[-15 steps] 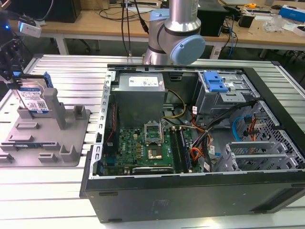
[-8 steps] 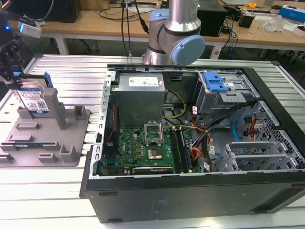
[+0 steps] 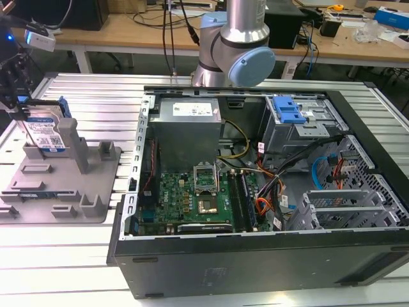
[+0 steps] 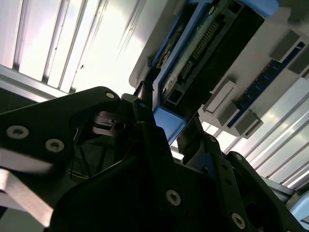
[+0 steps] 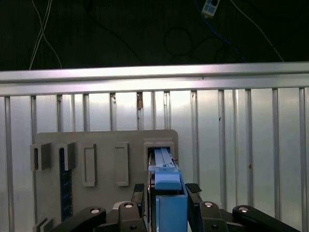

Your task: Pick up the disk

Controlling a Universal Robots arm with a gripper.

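First wrist view: pincer point(image 5: 166, 192) grips the disk point(image 5: 170, 212) edge-on; exterior view shows its label.

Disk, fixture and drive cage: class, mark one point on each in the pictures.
disk point(image 3: 49, 136): exterior view, on its white-and-blue label.
fixture point(image 3: 107, 174): exterior view, on its flat grey base.
drive cage point(image 3: 291, 114): exterior view, on its blue latch.
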